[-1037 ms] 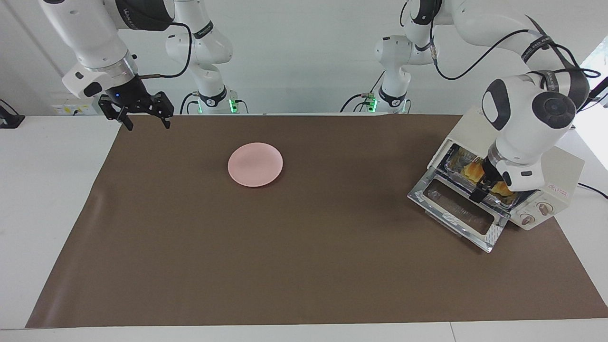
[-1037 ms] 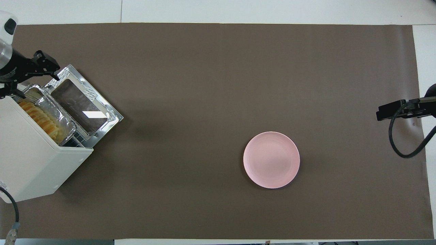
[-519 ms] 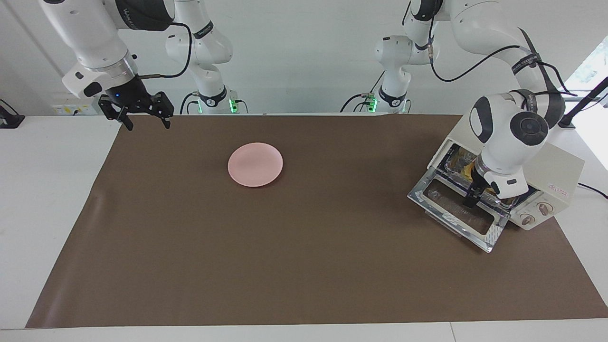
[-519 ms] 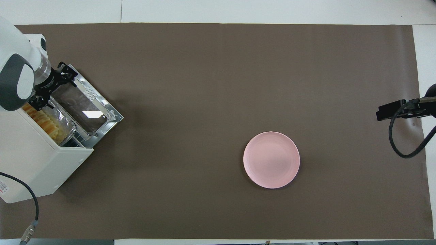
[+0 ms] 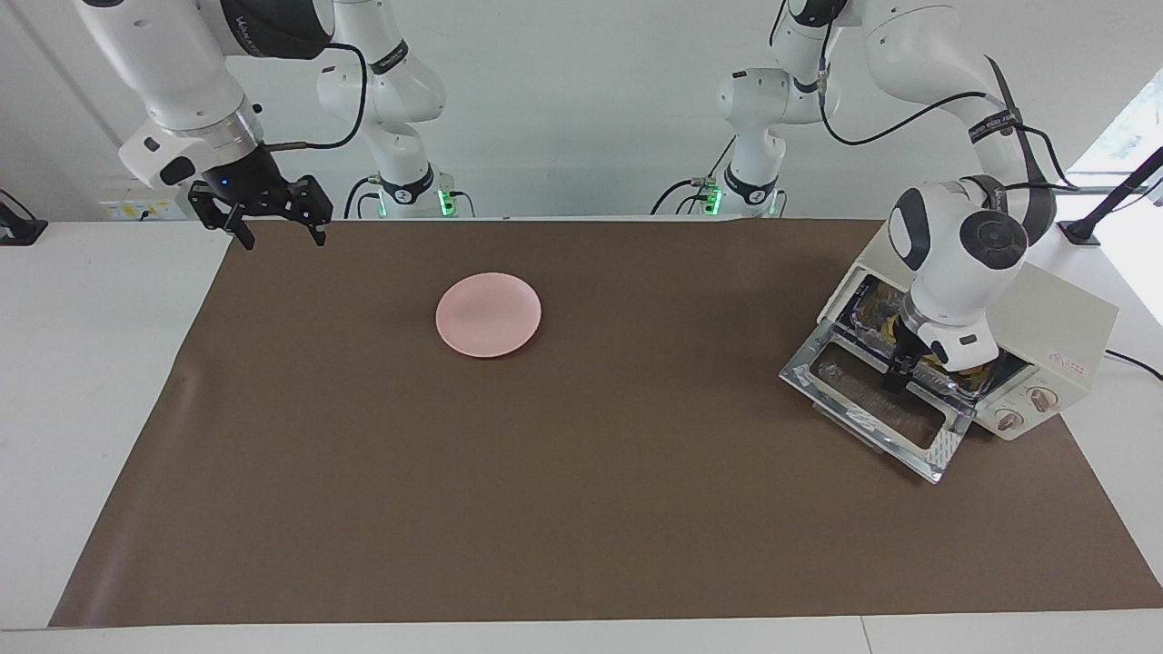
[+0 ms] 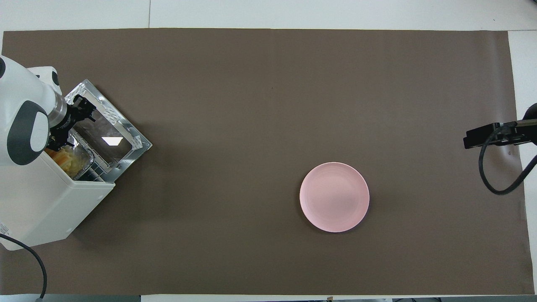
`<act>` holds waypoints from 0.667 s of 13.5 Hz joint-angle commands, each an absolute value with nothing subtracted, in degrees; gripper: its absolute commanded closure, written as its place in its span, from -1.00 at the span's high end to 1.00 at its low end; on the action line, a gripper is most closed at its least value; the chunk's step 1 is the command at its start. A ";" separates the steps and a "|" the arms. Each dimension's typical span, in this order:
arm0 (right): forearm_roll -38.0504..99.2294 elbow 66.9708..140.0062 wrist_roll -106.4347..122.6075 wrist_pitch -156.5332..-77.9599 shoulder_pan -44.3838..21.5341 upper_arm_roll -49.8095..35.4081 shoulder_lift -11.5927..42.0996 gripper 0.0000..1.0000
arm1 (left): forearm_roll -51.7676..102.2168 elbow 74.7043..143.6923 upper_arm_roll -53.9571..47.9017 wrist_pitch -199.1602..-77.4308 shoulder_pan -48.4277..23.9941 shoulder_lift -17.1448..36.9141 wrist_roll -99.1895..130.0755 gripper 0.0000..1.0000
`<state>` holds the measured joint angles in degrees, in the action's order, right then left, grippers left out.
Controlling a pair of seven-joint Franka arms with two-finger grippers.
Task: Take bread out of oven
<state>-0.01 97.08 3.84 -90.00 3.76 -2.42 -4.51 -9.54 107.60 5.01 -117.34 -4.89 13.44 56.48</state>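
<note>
Two grippers, one at work: taking the oven point(image 5: 1045, 336) as landmark, the right gripper point(image 5: 269, 211) waits spread-fingered well away, past the pink plate point(image 5: 489, 314). Inside the oven's mouth the bread point(image 6: 67, 157) lies in a foil tray point(image 6: 84, 156). The left gripper point(image 5: 895, 377) hangs over the dropped door point(image 5: 877, 413); its fingers are wide apart, though whether they are starting to close is unreadable. Likely approach step; next, close on the foil tray's rim and pull it out.
</note>
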 commanded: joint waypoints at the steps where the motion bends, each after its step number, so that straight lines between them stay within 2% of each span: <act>1: -0.35 97.38 3.08 -89.65 4.31 -2.90 -5.10 1.00 | -11.07 113.01 4.83 -120.40 -4.57 10.90 55.13 -0.33; 2: -0.35 97.38 3.08 -89.65 4.31 -2.90 -5.10 1.00 | -11.07 114.25 4.83 -120.58 -4.66 10.20 53.11 -0.80; 3: -0.35 97.38 2.99 -89.65 4.31 -2.90 -5.10 1.00 | -11.07 114.43 4.83 -120.41 -4.66 10.20 50.56 -1.00; 6: -0.35 97.38 3.08 -89.65 4.31 -2.90 -5.10 1.00 | -11.42 109.10 4.57 -117.27 -8.06 11.77 45.63 -1.00; 9: -0.35 97.38 3.08 -89.65 4.31 -2.90 -5.10 1.00 | -10.46 94.26 4.13 -111.45 -16.14 17.82 44.65 -1.00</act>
<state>-0.01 97.08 3.84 -90.00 3.76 -2.42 -4.51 -9.95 104.41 3.80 -116.11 -10.31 13.01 45.29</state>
